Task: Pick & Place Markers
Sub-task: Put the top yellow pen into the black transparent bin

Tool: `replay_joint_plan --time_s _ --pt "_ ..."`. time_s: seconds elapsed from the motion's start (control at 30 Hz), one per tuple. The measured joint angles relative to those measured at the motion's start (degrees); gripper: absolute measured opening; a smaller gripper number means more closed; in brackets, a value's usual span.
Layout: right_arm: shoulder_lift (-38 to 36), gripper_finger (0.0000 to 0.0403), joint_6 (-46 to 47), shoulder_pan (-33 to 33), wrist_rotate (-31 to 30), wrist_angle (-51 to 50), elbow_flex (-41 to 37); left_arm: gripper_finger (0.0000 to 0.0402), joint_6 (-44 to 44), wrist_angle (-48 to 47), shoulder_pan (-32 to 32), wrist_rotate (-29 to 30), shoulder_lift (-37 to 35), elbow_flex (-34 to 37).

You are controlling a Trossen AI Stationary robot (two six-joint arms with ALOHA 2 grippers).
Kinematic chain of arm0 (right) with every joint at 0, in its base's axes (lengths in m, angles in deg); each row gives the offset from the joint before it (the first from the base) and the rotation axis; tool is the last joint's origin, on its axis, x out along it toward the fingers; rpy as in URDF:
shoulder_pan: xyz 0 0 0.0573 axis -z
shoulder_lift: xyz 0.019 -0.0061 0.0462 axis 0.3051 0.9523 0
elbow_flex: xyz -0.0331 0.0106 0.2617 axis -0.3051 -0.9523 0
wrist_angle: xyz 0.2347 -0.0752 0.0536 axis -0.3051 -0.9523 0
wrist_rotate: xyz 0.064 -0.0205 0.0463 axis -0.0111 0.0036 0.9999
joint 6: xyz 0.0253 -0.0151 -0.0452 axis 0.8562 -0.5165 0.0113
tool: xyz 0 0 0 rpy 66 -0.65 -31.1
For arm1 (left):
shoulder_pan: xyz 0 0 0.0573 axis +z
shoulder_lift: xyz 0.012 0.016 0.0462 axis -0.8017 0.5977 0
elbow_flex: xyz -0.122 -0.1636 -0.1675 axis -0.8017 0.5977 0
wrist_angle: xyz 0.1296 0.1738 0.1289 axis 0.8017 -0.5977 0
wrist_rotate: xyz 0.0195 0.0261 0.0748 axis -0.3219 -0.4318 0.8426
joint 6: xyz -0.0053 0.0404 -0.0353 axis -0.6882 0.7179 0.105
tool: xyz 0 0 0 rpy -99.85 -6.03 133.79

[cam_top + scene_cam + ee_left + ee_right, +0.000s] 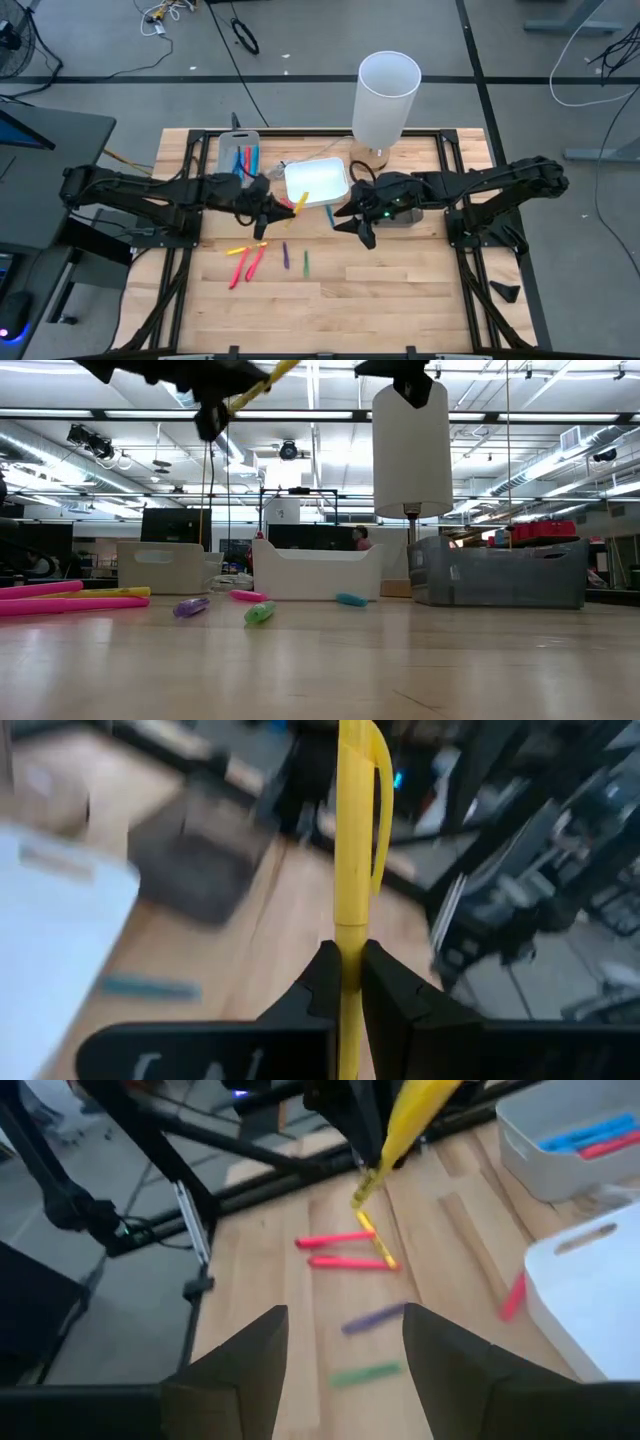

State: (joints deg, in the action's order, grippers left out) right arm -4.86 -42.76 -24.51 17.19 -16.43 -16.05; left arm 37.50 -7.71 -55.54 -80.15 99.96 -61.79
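Gripping yellow marker (356,840), left hand (346,982) above white tray's (318,182) edge.

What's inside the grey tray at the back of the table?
The grey rectangular plastic tray holds blue and red stick markers. Its floor beneath them is covered, so anything further under them cannot be seen.

The left gripper (268,209) holds a thin yellow marker (299,203) beside the white rectangular plastic tray (316,181). Near it, red, yellow, purple and green markers (262,258) lie scattered on the wooden table (400,290).
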Motion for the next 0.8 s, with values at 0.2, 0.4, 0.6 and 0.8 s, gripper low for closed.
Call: replay_joint_plan --time_s 0.2,0.4,0.6,0.8 --pt "0.00 0.0206 2.78 0.02 -0.54 4.50 0.00 0.0022 2.81 10.87 0.00 2.89 0.00 0.00" --pt "0.00 0.0246 3.40 0.02 -3.34 11.21 0.00 0.0022 5.10 19.24 0.01 4.20 0.00 0.00" --pt "0.00 0.0268 -0.31 0.02 -3.41 15.48 0.00 0.0022 5.79 23.06 0.04 4.80 0.02 0.00" --pt "0.00 0.0264 -1.11 0.02 -3.41 16.06 0.00 0.0022 6.06 24.84 0.02 4.78 0.11 -0.57"
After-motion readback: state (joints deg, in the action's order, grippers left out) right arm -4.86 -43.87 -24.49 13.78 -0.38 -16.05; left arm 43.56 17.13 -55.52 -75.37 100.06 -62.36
